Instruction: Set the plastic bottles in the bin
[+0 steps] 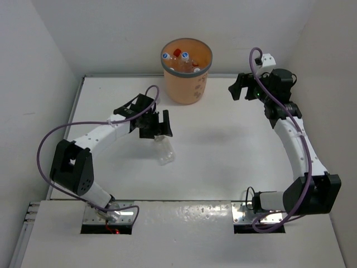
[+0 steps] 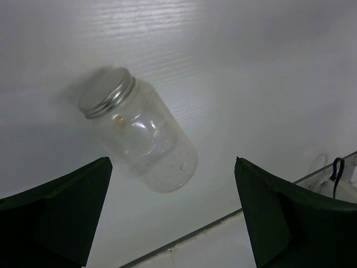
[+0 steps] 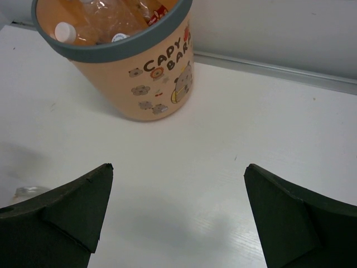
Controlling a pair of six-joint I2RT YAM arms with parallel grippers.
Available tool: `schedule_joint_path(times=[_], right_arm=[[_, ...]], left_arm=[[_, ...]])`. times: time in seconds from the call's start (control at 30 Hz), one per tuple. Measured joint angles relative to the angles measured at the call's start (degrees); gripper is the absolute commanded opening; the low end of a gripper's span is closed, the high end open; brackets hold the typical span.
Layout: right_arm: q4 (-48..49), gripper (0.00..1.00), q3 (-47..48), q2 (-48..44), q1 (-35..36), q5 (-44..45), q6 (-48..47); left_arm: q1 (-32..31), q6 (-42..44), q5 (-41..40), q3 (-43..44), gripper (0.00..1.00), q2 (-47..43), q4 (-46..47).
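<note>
One clear bottle with a grey cap lies on the table, at 7 o'clock from the orange bin, where more bottles sit. The left gripper hangs over it, wide open, holding nothing. The right gripper, at the bin's 3 o'clock, is open and empty too.

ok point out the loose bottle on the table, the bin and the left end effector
bottle on the table (image 2: 146, 142): left wrist view, on its clear body.
bin (image 3: 106, 81): right wrist view, on its orange side wall.
left end effector (image 1: 158, 133): top external view, midway between its open fingers.
</note>
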Motion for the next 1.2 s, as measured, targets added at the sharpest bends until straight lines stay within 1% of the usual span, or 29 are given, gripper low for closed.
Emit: schedule_joint_path(times=[0.1, 0.27, 0.5, 0.53, 0.57, 0.6, 0.63, 0.7, 0.73, 0.83, 0.9, 0.97, 1.03, 1.13, 1.2], right_arm=[[-0.61, 0.99, -0.76, -0.46, -0.02, 0.09, -0.33], [-1.46, 0.99, -2.99, -2.01, -0.04, 0.15, -1.46], [-2.51, 0.98, -4.11, -2.86, -0.20, 0.90, -2.80], [-2.58, 0.98, -4.11, -2.86, -0.26, 0.94, -3.02], [-2.58, 0.98, -4.11, -2.86, -0.35, 0.96, -3.21], [-2.60, 0.98, -4.11, -2.86, -0.50, 0.98, -3.37], [-2.60, 0.98, -4.11, -2.86, -0.66, 1.03, -3.52], [-2.60, 0.98, -4.11, -2.86, -1.03, 1.05, -3.78], [-2.62, 0.98, -4.11, -2.86, -1.16, 1.03, -3.87], [-2.62, 0.97, -4.11, -2.84, -1.31, 1.01, -4.02], [-2.62, 0.97, -4.11, -2.84, -1.31, 0.96, -3.98], [-2.60, 0.97, -4.11, -2.84, -1.31, 0.81, -3.91], [-2.56, 0.97, -4.17, -2.84, -1.31, 0.44, -3.80], [-2.43, 0.97, -4.55, -2.84, -1.31, -0.04, -3.61], [-2.47, 0.97, -4.85, -2.84, -1.31, -0.20, -3.61]], left_arm=[[-0.02, -5.81, -1.92, -0.22, 0.99, 0.66, -2.03], [-0.31, -11.80, -4.13, -0.15, 0.99, 4.39, -3.58], [-0.96, -15.02, -4.48, 4.20, 0.99, 17.03, -6.16], [-1.20, -15.15, -4.44, 5.40, 0.97, 18.99, -6.62], [-1.33, -15.28, -4.46, 5.90, 0.93, 19.91, -6.64], [-1.46, -15.39, -4.44, 6.40, 0.80, 20.94, -6.64], [-1.57, -15.54, -4.46, 7.02, 0.73, 21.97, -6.99], [-1.49, -14.97, -3.41, 8.59, 0.61, 23.39, -7.56], [-1.31, -14.60, -3.04, 9.11, 0.49, 23.74, -7.32], [-0.85, -11.76, -1.88, 10.64, 0.36, 24.57, -7.08], [-0.13, -9.51, -1.44, 12.33, 0.31, 24.59, -7.67], [0.81, -7.30, -1.07, 15.13, 0.24, 24.37, -7.89], [1.95, -5.01, -0.94, 19.41, 0.08, 23.71, -7.85], [3.50, 0.35, -2.93, 28.37, 0.00, 21.09, -5.42], [4.13, 5.35, -5.88, 34.45, 0.00, 17.88, 0.76]])
